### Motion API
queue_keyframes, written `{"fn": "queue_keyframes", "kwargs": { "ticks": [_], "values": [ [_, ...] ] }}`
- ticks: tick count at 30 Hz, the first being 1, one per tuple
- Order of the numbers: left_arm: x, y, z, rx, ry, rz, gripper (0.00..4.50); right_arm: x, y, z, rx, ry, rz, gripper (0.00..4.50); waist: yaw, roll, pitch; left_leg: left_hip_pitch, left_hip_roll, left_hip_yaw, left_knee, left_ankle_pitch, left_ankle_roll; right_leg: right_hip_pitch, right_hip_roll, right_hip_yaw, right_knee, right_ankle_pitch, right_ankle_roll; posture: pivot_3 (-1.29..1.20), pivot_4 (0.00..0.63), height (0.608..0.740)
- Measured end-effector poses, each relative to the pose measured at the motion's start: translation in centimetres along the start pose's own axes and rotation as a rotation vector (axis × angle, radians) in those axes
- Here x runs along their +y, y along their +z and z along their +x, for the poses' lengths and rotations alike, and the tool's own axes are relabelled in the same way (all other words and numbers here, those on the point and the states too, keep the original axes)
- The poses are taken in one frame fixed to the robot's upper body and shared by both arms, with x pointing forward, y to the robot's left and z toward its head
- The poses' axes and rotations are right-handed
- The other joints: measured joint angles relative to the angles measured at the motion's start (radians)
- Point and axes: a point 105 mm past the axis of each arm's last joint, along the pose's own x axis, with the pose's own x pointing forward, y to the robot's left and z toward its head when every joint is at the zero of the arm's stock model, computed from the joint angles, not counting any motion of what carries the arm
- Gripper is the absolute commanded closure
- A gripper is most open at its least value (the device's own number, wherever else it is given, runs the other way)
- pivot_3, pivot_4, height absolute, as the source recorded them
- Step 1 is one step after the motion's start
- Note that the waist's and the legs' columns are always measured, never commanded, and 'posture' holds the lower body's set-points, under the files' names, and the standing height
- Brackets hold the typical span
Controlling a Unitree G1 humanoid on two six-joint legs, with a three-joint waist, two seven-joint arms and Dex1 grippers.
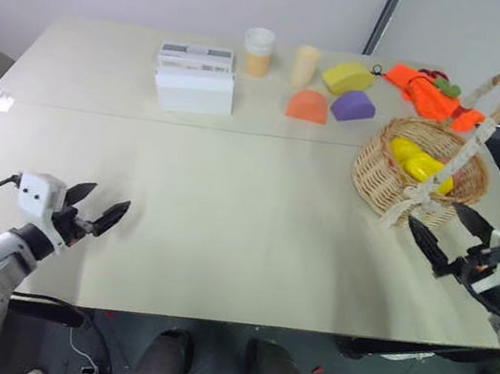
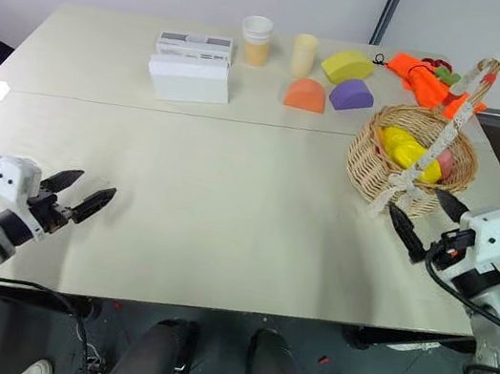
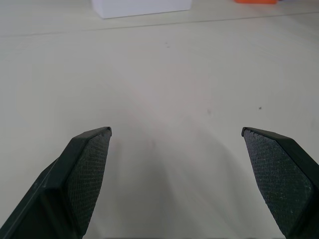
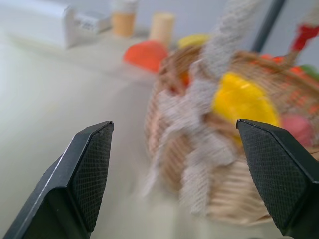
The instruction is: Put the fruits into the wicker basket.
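The wicker basket (image 1: 416,178) stands at the table's right side, its taped handle (image 1: 480,121) arching over it. Inside lie yellow fruits (image 1: 417,160) and a pink one (image 2: 444,163) beside them. My right gripper (image 1: 447,236) is open just in front of the basket, apart from it, with nothing between its fingers; in the right wrist view the basket (image 4: 219,149) and a yellow fruit (image 4: 241,99) fill the gap ahead. My left gripper (image 1: 96,206) is open over bare table at the near left, holding nothing.
At the back of the table stand a white box (image 1: 194,80), two cups (image 1: 257,51), and foam blocks in yellow (image 1: 346,75), purple (image 1: 353,106) and orange (image 1: 308,106). An orange cloth-like item (image 1: 431,93) lies behind the basket.
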Motion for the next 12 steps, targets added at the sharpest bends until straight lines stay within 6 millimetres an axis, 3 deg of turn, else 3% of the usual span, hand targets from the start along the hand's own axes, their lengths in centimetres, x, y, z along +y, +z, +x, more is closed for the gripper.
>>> {"fn": "queue_keyframes", "kwargs": {
  "ticks": [5,12],
  "values": [
    [0.2,0.2,-0.2,-0.015,0.01,-0.001,0.0,3.8,-1.1,1.1,0.048,0.151,0.035,0.41,-0.002,0.0,0.0,-0.003,0.001,0.001,0.001,0.0,0.0,-0.001,-0.002,0.0,-0.002,0.0,0.0,0.0,0.15,0.74],
    [0.1,-0.4,-0.4,-0.013,0.025,-0.012,0.0,5.5,-1.2,4.5,-0.01,0.171,0.082,0.41,0.0,0.0,0.0,-0.007,0.0,0.001,0.001,0.0,0.0,-0.004,-0.002,-0.001,-0.002,0.003,-0.004,0.0,0.15,0.74]
  ]
}}
